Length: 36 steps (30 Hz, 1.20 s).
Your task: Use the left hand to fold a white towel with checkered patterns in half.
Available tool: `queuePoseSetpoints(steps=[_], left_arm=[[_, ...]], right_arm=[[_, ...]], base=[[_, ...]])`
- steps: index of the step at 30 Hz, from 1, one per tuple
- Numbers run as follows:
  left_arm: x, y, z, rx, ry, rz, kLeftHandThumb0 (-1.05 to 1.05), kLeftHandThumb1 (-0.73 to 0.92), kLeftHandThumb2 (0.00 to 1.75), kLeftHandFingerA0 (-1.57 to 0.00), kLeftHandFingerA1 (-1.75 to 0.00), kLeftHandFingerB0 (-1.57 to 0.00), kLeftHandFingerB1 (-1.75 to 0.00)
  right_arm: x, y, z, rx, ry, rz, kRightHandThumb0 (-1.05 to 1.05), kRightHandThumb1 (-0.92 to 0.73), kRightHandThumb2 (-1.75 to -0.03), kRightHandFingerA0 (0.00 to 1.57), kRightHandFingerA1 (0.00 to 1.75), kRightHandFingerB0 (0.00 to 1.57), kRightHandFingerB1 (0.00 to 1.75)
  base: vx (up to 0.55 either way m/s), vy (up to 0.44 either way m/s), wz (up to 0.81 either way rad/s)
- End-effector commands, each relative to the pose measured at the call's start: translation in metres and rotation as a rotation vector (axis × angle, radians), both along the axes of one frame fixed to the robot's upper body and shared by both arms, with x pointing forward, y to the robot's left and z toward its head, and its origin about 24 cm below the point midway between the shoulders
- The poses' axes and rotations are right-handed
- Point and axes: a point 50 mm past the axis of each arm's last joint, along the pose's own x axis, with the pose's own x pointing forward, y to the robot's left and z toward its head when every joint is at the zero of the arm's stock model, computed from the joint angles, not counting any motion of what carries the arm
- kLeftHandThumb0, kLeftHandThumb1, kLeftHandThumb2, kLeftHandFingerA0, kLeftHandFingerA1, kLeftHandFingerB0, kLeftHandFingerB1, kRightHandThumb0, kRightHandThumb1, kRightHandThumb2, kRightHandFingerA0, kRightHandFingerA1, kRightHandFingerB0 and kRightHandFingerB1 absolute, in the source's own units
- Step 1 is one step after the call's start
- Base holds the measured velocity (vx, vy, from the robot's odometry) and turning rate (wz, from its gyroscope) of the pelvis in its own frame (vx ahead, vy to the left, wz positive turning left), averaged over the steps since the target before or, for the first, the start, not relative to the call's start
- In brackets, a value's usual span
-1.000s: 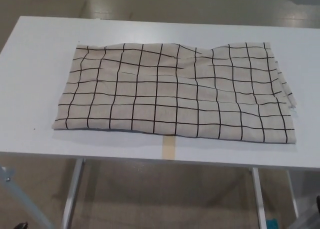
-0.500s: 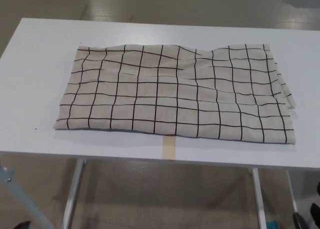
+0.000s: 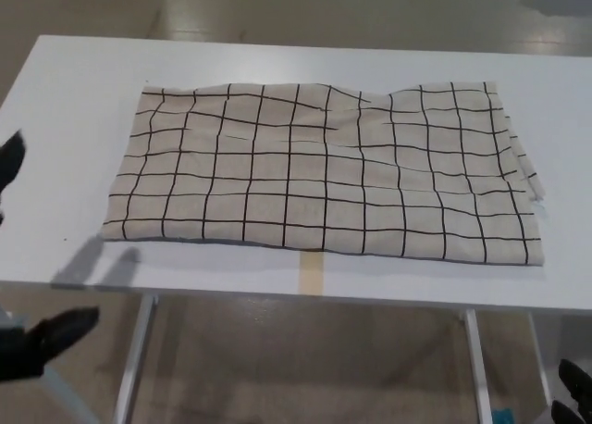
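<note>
Checked towel spread flat on the white bench, left hand at the picture's edge.

The towel [image 3: 324, 169], pale with a black grid, lies open across the middle of the bench [image 3: 74, 81], its long sides running from 9 to 3 o'clock, with a few soft ripples along its 12 o'clock edge and a slightly ragged edge at 3 o'clock. A strip of tan tape [image 3: 313, 274] sits on the bench just at the towel's 6 o'clock edge. The left hand [image 3: 28, 257] comes in at 8 o'clock, well clear of the towel; its black fingers [image 3: 55, 333] are spread apart and hold nothing. Dark bits of the right hand [image 3: 572, 398] show at 5 o'clock, below the bench; whether its fingers are spread or closed cannot be told.
</note>
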Motion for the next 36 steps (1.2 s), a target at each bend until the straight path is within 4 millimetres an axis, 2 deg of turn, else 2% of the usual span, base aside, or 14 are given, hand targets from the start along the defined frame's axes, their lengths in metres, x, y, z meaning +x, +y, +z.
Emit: queuePoseSetpoints(steps=[1,3,4,5,6,8,10,12,14,24,36], left_arm=[[0.050,-0.026,0.015,0.351,-0.079,-0.011,-0.29,0.17,0.79,-0.01,-0.49,0.00,-0.47],[0.064,-0.029,0.010,0.407,-0.013,-0.016,-0.29,0.18,0.79,0.00,-0.49,0.00,-0.47],[0.065,-0.029,0.009,0.412,-0.006,-0.016,-0.29,0.18,0.79,0.00,-0.49,0.00,-0.47],[0.072,-0.031,0.006,0.441,0.019,-0.014,-0.56,0.37,0.68,-0.06,-0.32,-0.10,-0.25],[0.082,-0.033,0.002,0.487,0.062,-0.010,-0.52,0.35,0.73,-0.02,-0.26,-0.09,-0.25],[0.092,-0.036,-0.003,0.540,0.104,-0.004,-0.53,0.35,0.74,-0.02,-0.24,-0.08,-0.24],[0.095,-0.037,-0.004,0.555,0.115,-0.001,-0.57,0.38,0.73,-0.07,-0.17,-0.08,-0.18],[0.105,-0.041,-0.010,0.609,0.153,0.009,-0.55,0.35,0.75,0.00,-0.17,0.00,-0.20],[0.115,-0.045,-0.016,0.661,0.188,0.018,-0.56,0.36,0.75,0.00,-0.16,0.00,-0.19],[0.134,-0.048,-0.034,0.709,0.258,0.057,-0.58,0.37,0.76,0.00,-0.15,0.00,-0.19],[0.145,-0.044,-0.053,0.756,0.321,0.112,-0.59,0.37,0.76,0.00,-0.13,0.00,-0.19]], right_arm=[[-0.012,-0.006,-0.004,-0.043,0.019,0.054,-0.65,-0.44,-0.81,0.04,0.35,0.03,0.28],[-0.013,-0.005,-0.005,-0.025,0.025,0.048,-0.66,-0.44,-0.82,0.04,0.36,0.04,0.28],[-0.014,-0.005,-0.005,-0.024,0.026,0.049,-0.66,-0.44,-0.82,0.04,0.36,0.04,0.28],[-0.014,-0.005,-0.005,-0.019,0.027,0.047,-0.66,-0.44,-0.81,0.04,0.36,0.04,0.28],[-0.015,-0.005,-0.005,-0.014,0.030,0.044,-0.65,-0.43,-0.81,0.04,0.36,0.04,0.28],[-0.015,-0.005,-0.006,-0.009,0.034,0.041,-0.65,-0.43,-0.81,0.04,0.36,0.04,0.28],[-0.015,-0.005,-0.006,-0.009,0.036,0.040,-0.65,-0.43,-0.81,0.04,0.36,0.03,0.28],[-0.016,-0.005,-0.007,-0.015,0.042,0.037,-0.65,-0.44,-0.81,0.04,0.37,0.03,0.28],[-0.016,-0.004,-0.007,-0.018,0.042,0.030,-0.66,-0.44,-0.81,0.04,0.39,0.03,0.28],[-0.015,-0.002,-0.007,0.000,0.030,0.032,-0.63,-0.44,-0.82,0.04,0.42,0.00,0.31],[-0.015,-0.003,-0.006,0.018,0.021,0.032,-0.61,-0.43,-0.83,0.08,0.45,0.00,0.33]], base=[[0.00,0.000,0.00],[0.00,0.000,0.00],[0.00,0.000,0.00],[0.00,0.000,0.00],[0.00,0.000,0.00],[0.00,0.000,0.00],[0.00,0.000,0.00],[0.00,0.000,0.00],[0.00,0.000,0.00],[0.00,0.000,0.00],[0.00,0.000,0.00]])
